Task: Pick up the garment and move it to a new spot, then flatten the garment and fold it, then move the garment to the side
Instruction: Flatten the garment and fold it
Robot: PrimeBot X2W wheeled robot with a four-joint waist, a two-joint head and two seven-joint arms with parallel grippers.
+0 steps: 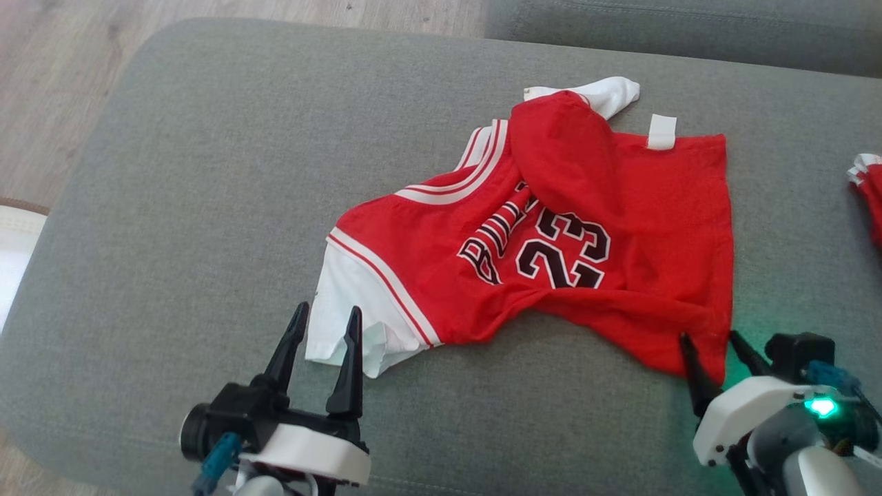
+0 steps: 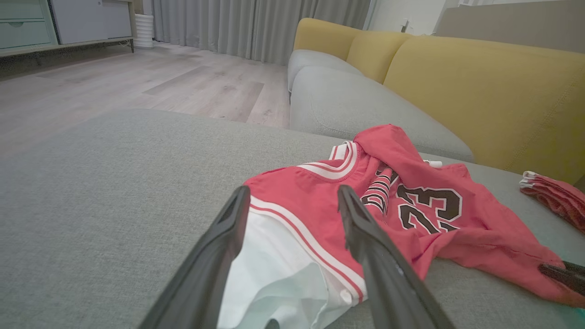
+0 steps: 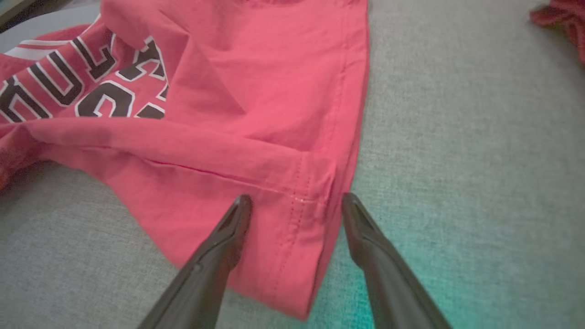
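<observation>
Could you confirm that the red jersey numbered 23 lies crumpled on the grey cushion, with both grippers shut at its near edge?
Not shut: the head view shows the left gripper and right gripper both open at the near edge of the jersey. The rest stands.

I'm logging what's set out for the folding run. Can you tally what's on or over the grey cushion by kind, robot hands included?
Red and white jersey: 1
Second red garment, at the right edge: 1
Robot hands: 2, left hand and right hand, both open
Total: 4
</observation>
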